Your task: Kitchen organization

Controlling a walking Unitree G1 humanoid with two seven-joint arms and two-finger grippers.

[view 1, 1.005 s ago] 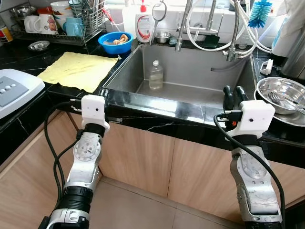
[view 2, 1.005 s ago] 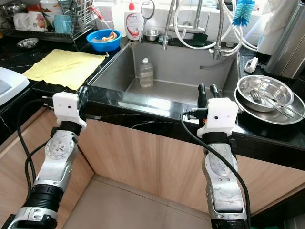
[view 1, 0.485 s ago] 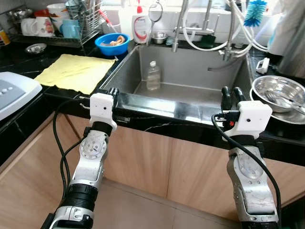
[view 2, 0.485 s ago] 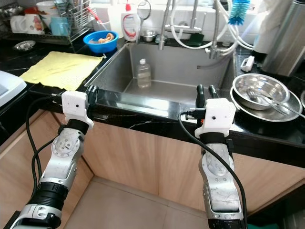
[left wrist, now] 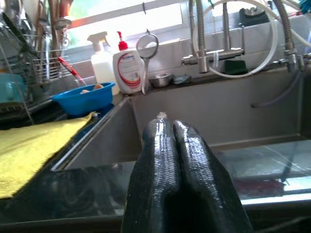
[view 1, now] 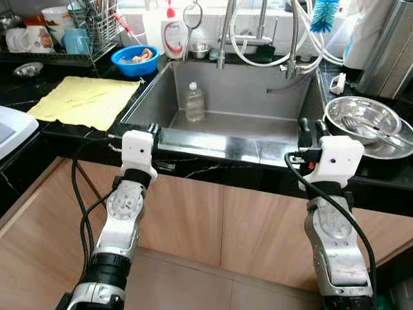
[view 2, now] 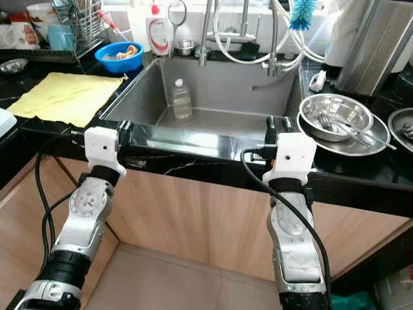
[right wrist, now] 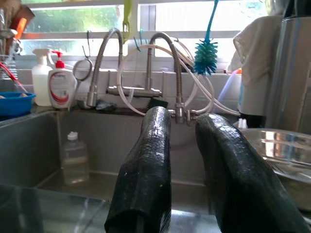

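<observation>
A steel sink [view 1: 251, 139] is set in the black counter before me. A clear plastic bottle [view 1: 194, 102] stands upright in its basin. My left gripper [view 1: 153, 128] is at the sink's front left corner, level with the rim, its fingers [left wrist: 160, 145] pressed shut on nothing. My right gripper [view 1: 312, 130] is raised at the front right corner, beside a steel bowl [view 1: 361, 116] that holds utensils. Its fingers [right wrist: 148, 160] stand a little apart and hold nothing.
A yellow cloth [view 1: 82, 100] lies on the counter to the left, with a blue bowl [view 1: 135, 59], a soap bottle [view 1: 173, 37] and a dish rack [view 1: 61, 39] behind it. Taps and hoses [view 1: 258, 39] rise behind the sink. Wooden cabinet fronts [view 1: 219, 219] are below the counter.
The camera has moved, so the scene sits further left. My left gripper has come in to the sink's front left corner. The right gripper keeps its place.
</observation>
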